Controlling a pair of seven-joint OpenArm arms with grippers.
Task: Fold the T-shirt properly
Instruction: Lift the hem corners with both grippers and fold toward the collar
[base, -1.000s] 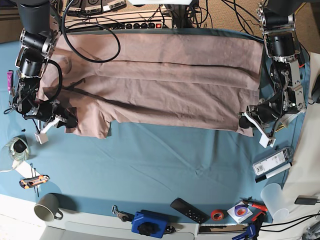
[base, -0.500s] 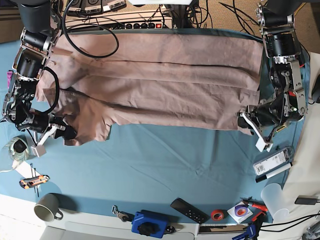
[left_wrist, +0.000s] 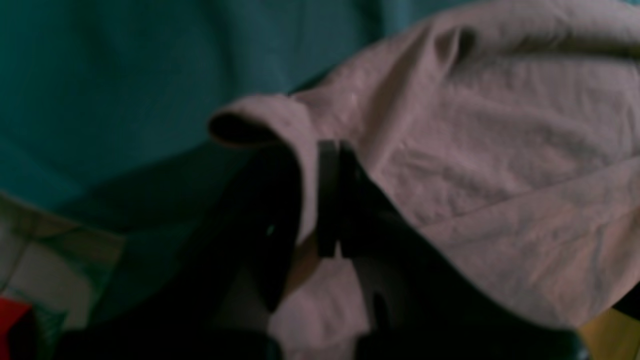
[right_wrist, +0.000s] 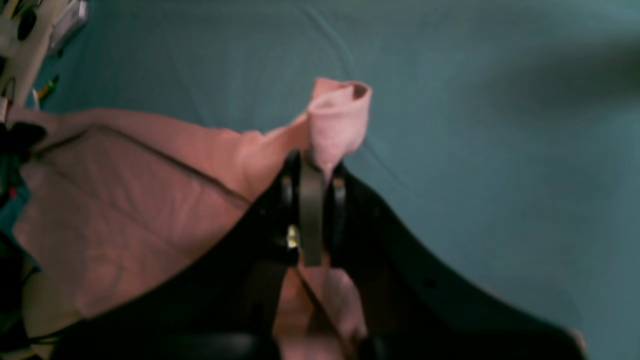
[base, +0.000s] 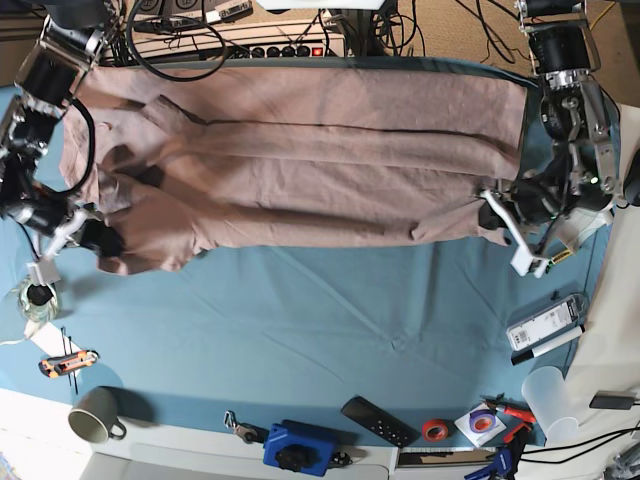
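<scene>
The table (base: 330, 330) under its teal cloth takes up most of the base view. The T-shirt (base: 320, 160) lies stretched wide across the far half of it, spanning the whole gap between the two pincers, wrinkled, with long creases running from one side to the other.

The right pincer (base: 100, 240) is clamped on the shirt's near corner at that end; in its wrist view the black jaws stand pressed together on a pinch of pink cloth, and a small rolled tip of the fabric (right_wrist: 337, 117) pokes out just beyond the fingertips, above the bare teal cloth. The left pincer (base: 490, 215) is clamped on the shirt's opposite near corner; its wrist view, dim and blurred, shows the jaws together with a fold of cloth (left_wrist: 260, 122) draped over them and the rest of the shirt spreading away to one side.

Well clear of both pincers, along the table's near edge, lie a blue tool (base: 298, 447), a grey mug (base: 96, 415), a black remote (base: 378, 421) and a roll of red tape (base: 433, 430).
</scene>
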